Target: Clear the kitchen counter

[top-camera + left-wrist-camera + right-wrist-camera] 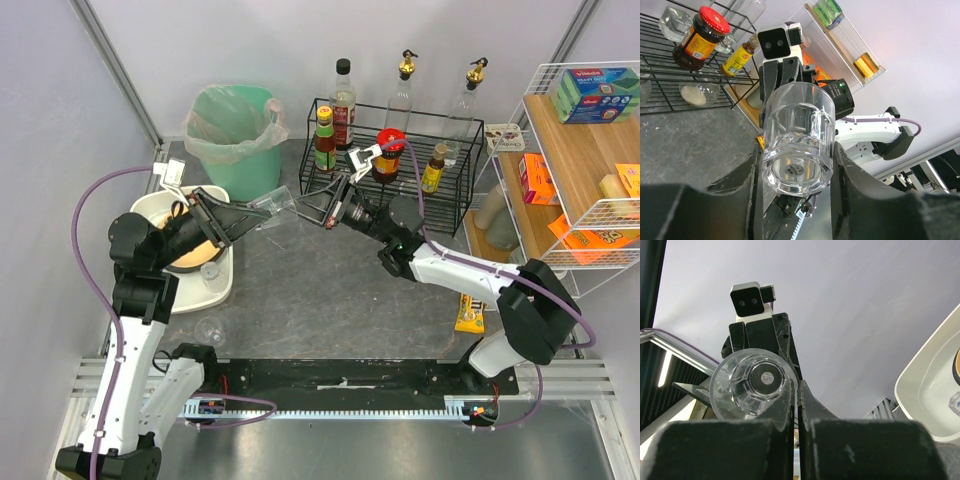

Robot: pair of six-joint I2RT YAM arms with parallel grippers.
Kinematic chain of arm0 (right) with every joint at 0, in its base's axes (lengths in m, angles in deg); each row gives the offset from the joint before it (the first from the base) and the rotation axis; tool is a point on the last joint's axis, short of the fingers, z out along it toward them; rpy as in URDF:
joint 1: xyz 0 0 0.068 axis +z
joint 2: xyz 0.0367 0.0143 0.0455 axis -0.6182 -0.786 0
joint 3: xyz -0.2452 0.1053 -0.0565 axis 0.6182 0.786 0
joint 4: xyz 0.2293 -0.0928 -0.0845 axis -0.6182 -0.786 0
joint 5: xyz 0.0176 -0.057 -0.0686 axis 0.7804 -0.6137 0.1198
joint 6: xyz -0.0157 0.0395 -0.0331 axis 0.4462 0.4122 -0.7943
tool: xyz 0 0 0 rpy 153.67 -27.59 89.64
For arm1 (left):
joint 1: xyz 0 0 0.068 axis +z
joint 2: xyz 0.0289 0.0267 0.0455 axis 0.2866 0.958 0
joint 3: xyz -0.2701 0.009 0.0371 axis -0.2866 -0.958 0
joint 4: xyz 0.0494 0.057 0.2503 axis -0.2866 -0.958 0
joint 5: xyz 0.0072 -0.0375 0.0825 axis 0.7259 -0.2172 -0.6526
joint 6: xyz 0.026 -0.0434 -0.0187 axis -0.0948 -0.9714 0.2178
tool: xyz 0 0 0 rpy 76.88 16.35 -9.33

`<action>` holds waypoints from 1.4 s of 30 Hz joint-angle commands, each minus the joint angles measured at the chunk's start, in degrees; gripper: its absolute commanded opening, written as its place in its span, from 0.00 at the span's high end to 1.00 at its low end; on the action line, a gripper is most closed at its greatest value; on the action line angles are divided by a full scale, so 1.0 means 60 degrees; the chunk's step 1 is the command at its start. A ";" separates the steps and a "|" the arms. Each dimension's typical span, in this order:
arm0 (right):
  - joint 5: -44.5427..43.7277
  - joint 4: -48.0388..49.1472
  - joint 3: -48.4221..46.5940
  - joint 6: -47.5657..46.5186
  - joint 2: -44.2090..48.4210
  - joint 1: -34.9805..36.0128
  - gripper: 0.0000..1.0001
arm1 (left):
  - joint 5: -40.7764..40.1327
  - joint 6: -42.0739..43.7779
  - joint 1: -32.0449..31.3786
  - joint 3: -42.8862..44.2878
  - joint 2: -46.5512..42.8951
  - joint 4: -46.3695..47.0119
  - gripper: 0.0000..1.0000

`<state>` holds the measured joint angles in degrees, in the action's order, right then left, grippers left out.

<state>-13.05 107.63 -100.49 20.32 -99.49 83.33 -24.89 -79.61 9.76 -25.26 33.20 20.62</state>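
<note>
- Kitchen counter [330,290]: dark mottled worktop between grey walls; I see it filling the middle of the overhead view, beyond both arm bases.
- White tub [222,290]: on the counter at 9 o'clock.
- Green bin [238,125]: at 11 o'clock.
- Black wire rack [462,195]: at 1 o'clock, with bottles and jars.
- Glass [799,140]: clear tumbler, lying sideways in the air above the counter.
- Left gripper [798,152]: fingers clasp the glass's sides.
- Right gripper [796,387]: fingers pressed together, nipping the glass's rim.
</note>
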 commanded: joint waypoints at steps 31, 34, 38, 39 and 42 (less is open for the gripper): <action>-0.5478 -0.8908 0.2102 -0.4479 0.3653 0.0005 0.02 | -1.1772 0.3036 0.1587 0.2084 0.3139 -0.7908 0.98; -0.5332 -0.8937 0.2249 -0.4464 0.3682 0.0005 0.02 | -1.2371 0.2232 0.2012 0.2128 0.3622 -0.8155 0.98; -0.5331 -0.9011 0.2410 -0.4420 0.3770 0.0020 0.02 | -1.2550 0.1483 0.2773 0.2026 0.4047 -0.8346 0.98; -0.5346 -0.9025 0.2469 -0.4405 0.3770 -0.0009 0.02 | -1.2578 0.1147 0.2949 0.1996 0.4164 -0.8492 0.98; -0.5317 -0.9084 0.2542 -0.4405 0.3785 -0.0009 0.02 | -1.2564 0.0647 0.3447 0.1835 0.4487 -0.8742 0.98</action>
<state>-44.32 53.09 -86.00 -5.65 -78.29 83.33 -97.00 -67.66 27.16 -13.29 58.49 -29.69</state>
